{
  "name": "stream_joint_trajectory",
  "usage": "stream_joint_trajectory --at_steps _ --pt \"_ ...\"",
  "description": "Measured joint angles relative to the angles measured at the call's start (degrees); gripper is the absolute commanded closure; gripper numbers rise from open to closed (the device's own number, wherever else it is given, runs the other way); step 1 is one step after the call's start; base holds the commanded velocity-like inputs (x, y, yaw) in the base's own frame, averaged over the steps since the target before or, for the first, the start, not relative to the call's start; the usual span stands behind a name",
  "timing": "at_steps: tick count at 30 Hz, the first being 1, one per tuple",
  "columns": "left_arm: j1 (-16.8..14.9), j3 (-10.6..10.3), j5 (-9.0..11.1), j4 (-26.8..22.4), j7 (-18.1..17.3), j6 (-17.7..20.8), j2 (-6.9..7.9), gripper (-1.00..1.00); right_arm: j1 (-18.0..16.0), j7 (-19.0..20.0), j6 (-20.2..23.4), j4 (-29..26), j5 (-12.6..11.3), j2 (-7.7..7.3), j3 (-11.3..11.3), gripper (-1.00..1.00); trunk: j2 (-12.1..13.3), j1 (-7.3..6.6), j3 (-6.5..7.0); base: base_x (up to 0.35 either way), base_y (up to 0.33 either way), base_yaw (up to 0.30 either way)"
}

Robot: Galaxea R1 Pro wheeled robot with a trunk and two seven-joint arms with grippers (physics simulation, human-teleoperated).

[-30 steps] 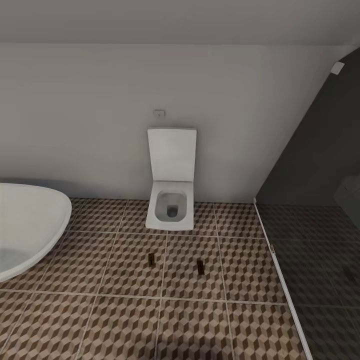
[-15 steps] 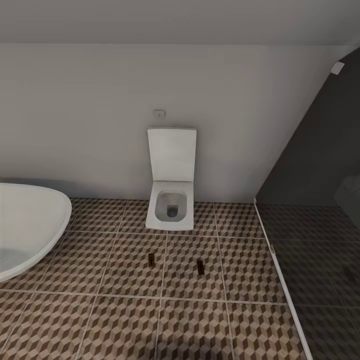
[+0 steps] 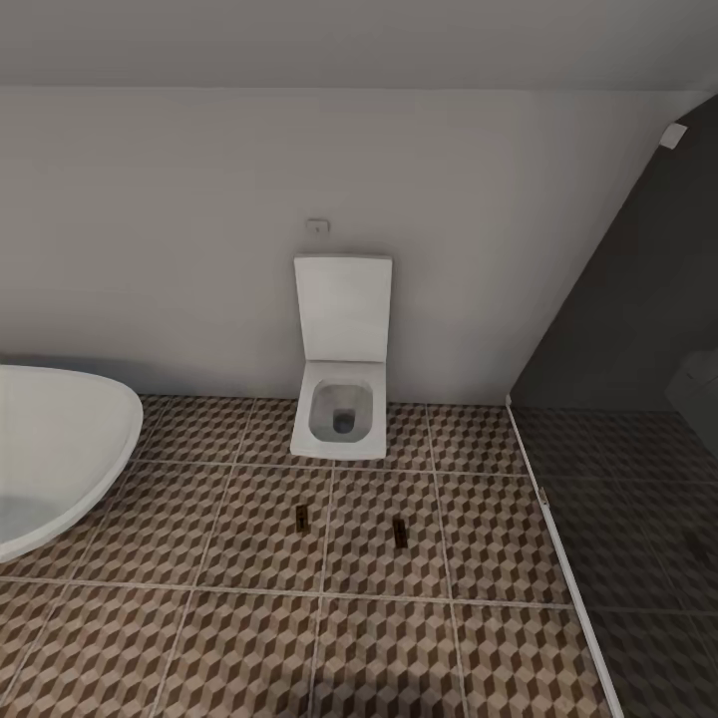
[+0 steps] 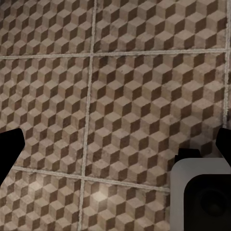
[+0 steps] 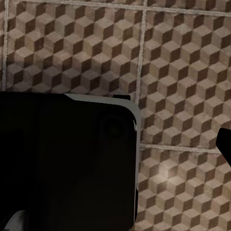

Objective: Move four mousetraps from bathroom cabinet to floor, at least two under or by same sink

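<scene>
Two mousetraps lie on the bathroom floor [image 3: 249,558], whose large square tiles carry a matte brown-and-beige cube print divided by pale grout lines. Behind it rises a plain white wall [image 3: 199,219], and a dark glossy glass panel [image 3: 638,329] slants down the right side of the head view. A smooth white bathtub [image 3: 50,449] with a rounded rim curves in at the left edge. Against the wall stands a boxy white toilet [image 3: 341,399] with its square lid raised. The left gripper [image 4: 115,149] points down at the tiles in its wrist view, its dark fingertips [image 4: 9,149] sitting at opposite edges of the picture with bare floor between them, so the jaws are spread and hold nothing. The right gripper shows as one dark tip [image 5: 225,144] beside a rounded black-and-grey robot part [image 5: 67,163]; I cannot tell how its jaws stand. The left mousetrap [image 3: 301,515] and the right mousetrap [image 3: 400,532] are small dark flat strips in front of the toilet, well apart, each with its long axis running roughly toward the wall.
</scene>
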Motion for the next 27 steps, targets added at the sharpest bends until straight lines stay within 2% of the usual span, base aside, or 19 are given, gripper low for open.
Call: stream_joint_trajectory --at_steps 27 --pt "0.0 0.0 0.0 0.0 0.0 0.0 0.01 -1.00 0.0 0.0 0.0 0.0 0.0 0.00 0.0 -1.00 0.0 0.00 0.00 0.000 0.000 0.000"
